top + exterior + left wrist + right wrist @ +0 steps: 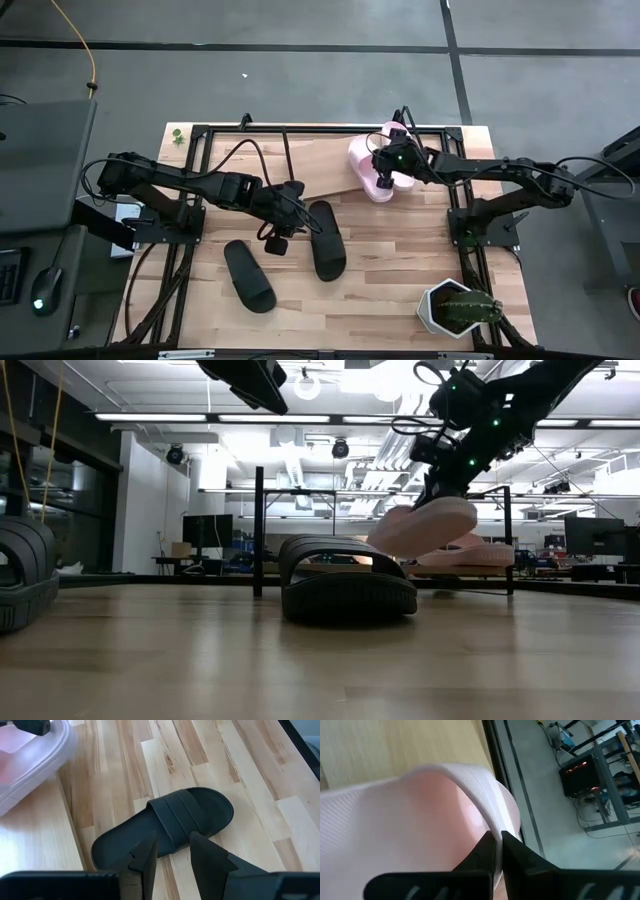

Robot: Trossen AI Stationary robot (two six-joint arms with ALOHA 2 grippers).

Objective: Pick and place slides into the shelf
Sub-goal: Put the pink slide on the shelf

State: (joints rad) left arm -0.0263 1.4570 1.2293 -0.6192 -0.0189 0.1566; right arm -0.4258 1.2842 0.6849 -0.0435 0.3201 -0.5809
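Note:
My right gripper (385, 168) is shut on a light pink slide (362, 160), held tilted over the right end of the shelf (315, 160). A second pink slide (475, 552) lies sole-down on the shelf board behind it. A black slide (326, 240) lies sole-down on the table at mid-table. Another black slide (249, 276) lies nearer the front left. My left gripper (170, 855) hovers open just left of and above the first black slide (185, 817), with nothing between its fingers. My right gripper pinches the pink slide's strap at its ribbed edge (496, 827) between its two fingers. The fingers come from the table's right side, slanting downward. The slide (425, 525) hangs tilted and clear of the table.
A potted cactus in a white pot (455, 310) stands at the front right. The black table frame's bars (165, 290) run along the left and right sides. Bare tabletop lies between the black slides and the front edge.

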